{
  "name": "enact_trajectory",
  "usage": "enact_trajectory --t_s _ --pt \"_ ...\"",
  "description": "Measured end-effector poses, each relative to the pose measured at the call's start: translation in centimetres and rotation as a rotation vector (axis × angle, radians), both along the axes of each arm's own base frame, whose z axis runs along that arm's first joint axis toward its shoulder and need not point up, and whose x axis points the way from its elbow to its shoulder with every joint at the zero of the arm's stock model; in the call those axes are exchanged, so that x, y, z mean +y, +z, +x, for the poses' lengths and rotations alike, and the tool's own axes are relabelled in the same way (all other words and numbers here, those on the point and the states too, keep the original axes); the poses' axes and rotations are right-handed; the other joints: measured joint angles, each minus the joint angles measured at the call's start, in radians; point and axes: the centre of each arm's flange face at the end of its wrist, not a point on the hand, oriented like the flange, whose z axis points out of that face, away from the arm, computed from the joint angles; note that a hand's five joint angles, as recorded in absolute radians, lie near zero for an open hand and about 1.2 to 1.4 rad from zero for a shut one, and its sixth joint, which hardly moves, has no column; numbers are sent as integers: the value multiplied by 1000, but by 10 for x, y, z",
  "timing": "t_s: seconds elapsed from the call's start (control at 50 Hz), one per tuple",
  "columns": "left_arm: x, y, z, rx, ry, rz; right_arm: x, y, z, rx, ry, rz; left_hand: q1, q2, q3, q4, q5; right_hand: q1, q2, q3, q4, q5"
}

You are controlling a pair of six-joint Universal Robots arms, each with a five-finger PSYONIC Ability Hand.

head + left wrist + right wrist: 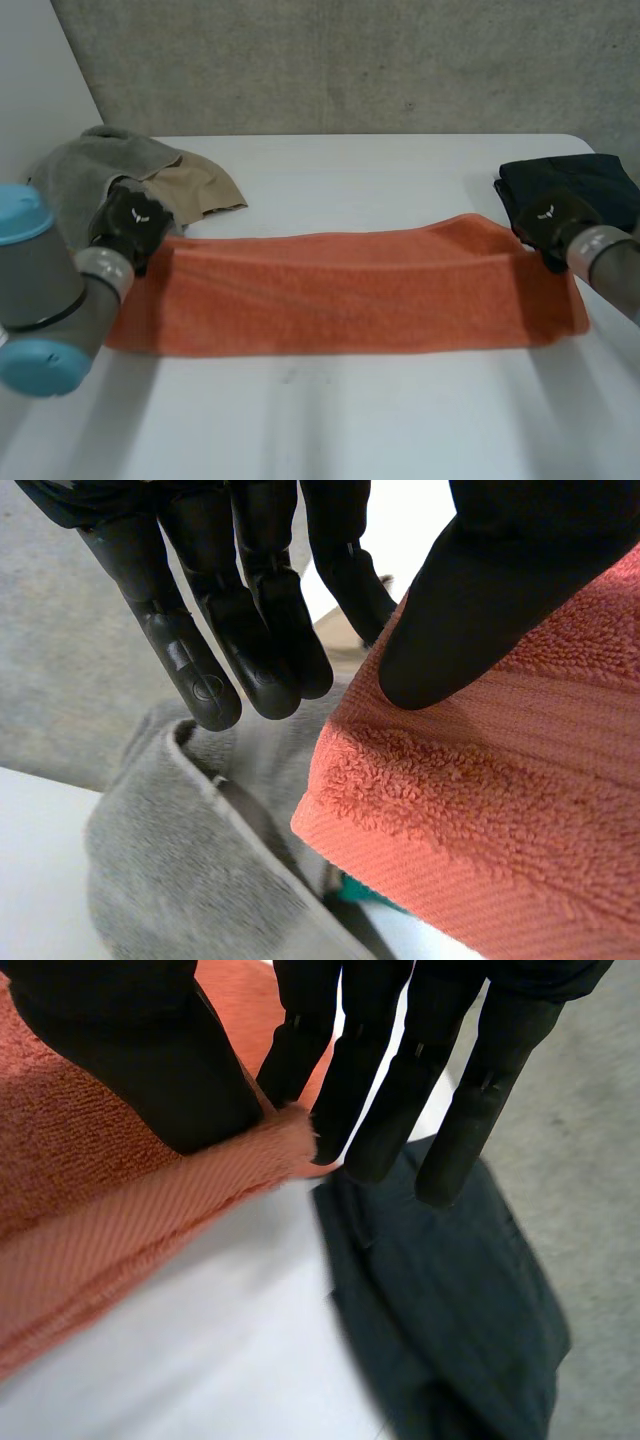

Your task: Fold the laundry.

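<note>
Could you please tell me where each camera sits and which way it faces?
Head view: from behind, looking down on the orange towel; both arms show.
Left wrist view: along the palm; left robot hand pinches a towel corner, grey cloth beyond.
Right wrist view: likewise; right robot hand, black cloth beyond.
All share the towel.

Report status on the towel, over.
Left hand and right hand each pinch a far corner. Orange towel stretched across the table. Grey cloth crowds left corner, black garment the right.
</note>
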Motion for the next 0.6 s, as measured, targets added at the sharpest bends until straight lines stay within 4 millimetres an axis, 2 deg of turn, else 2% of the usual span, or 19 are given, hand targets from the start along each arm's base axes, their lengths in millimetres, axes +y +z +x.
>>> enact_trajectory --t_s 0.02,0.06,0.12,0.16,0.2,0.24,0.28,0.34,0.4,0.44,0.48,0.6 --pt "-3 0 -1 1 3 -6 -2 -1 1 -2 1 -9 0 0 0 0 0 0 0 0 0 0" --pt "-21 1 -6 9 13 -49 -20 -1 8 -21 2 -83 0 0 0 0 0 0 0 0 0 0" --pt "-38 8 -12 22 19 -108 -39 5 14 -48 1 -180 0 0 0 0 0 0 0 0 0 0" --pt "-61 29 -19 53 25 -223 -63 30 22 -104 -3 -353 0 0 0 0 0 0 0 3 0 0" --pt "-78 55 -23 91 32 -344 -77 53 27 -156 -10 -481 0 0 0 0 0 0 0 3 0 0" --pt "-90 84 -27 136 41 -472 -89 89 30 -237 -19 -646 0 0 0 0 0 0 2 3 1 0" --pt "-99 118 -28 195 52 -614 -93 122 32 -319 -21 -784 0 0 0 0 0 0 2 3 1 0" --pt "-100 166 -24 290 64 -798 -91 170 31 -443 -9 -964 0 0 0 0 0 0 2 3 1 0" --pt "-95 196 -18 355 68 -891 -85 196 29 -518 5 -1047 0 0 0 0 0 0 2 3 1 0" --pt "-93 200 -16 370 69 -889 -83 201 28 -537 9 -1053 0 0 0 0 0 0 2 3 1 0" --pt "-91 196 -14 374 71 -852 -81 198 28 -542 10 -1026 0 0 0 0 0 0 2 3 1 0" --pt "-84 149 -13 356 70 -629 -79 162 30 -506 13 -842 0 0 0 0 0 0 2 3 1 0"
